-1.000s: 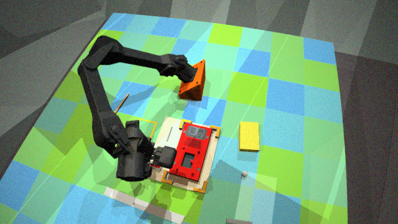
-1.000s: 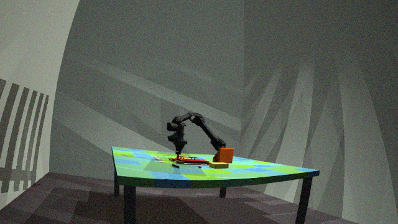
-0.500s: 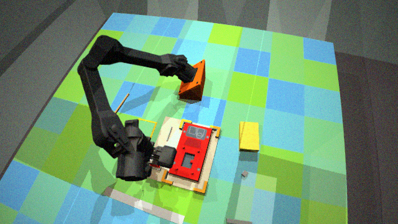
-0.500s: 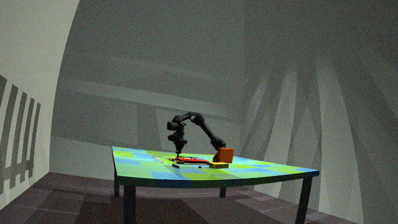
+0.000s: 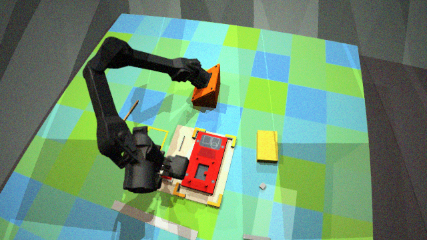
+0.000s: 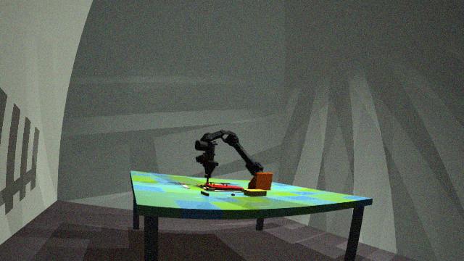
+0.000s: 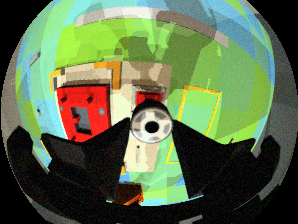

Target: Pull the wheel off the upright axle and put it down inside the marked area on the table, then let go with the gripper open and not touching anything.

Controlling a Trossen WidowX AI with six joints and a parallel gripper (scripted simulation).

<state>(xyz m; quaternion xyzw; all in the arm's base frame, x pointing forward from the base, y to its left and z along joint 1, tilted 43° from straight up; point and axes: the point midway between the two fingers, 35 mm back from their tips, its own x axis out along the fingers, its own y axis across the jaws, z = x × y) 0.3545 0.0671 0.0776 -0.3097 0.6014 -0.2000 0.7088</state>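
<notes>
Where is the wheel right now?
In the wrist view the wheel sits mid-picture, pinched in the claw, with the red board on its left and the yellow-outlined square on its right.

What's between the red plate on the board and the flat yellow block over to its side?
In the top view, nothing stands between the red rectangular plate and the flat yellow block: only the beige board's edge, a yellow corner bracket and patterned table top.

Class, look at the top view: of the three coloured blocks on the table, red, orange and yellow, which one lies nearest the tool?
The red plate, lying flat on the pale board right beside the tool; the orange wedge and yellow block sit farther off.
</notes>
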